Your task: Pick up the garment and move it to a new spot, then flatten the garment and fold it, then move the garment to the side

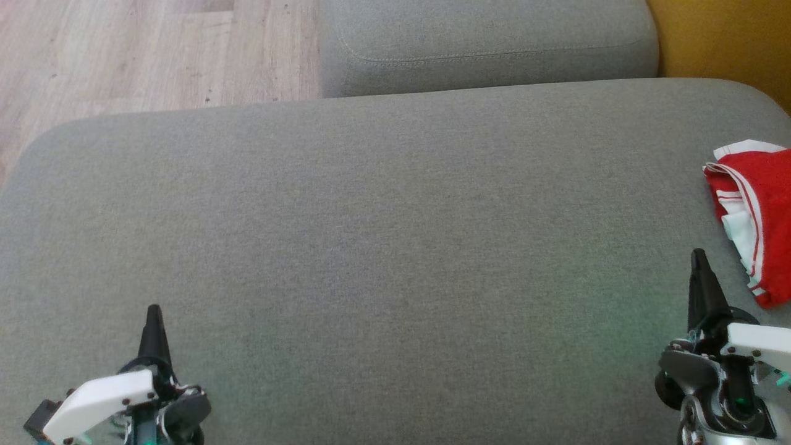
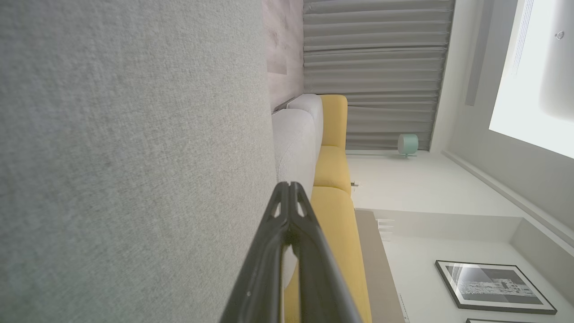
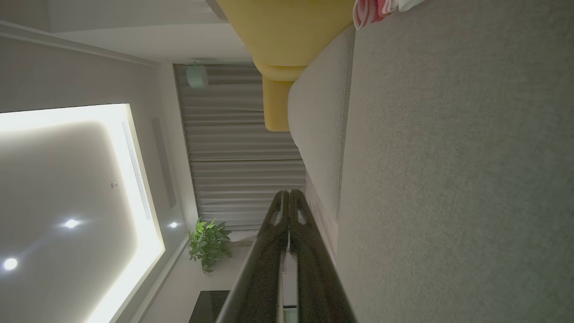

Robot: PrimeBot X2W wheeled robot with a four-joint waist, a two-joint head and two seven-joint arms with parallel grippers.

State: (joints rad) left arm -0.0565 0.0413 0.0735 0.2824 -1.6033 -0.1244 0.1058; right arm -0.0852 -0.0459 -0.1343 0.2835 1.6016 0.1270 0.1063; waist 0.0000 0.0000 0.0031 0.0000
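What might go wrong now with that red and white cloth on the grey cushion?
The red and white garment lies near the right side of the grey cushion, partly outside the head view, so a reach might nudge it off. The right gripper, nearby, is shut; unopened, it would likely only push the loose folds apart.

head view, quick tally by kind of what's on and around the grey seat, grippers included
grey cushions: 2, the near cushion and the far cushion
red and white garment: 1
yellow sofa piece: 1
grippers: 2, the left gripper and the right gripper, both shut
total: 6
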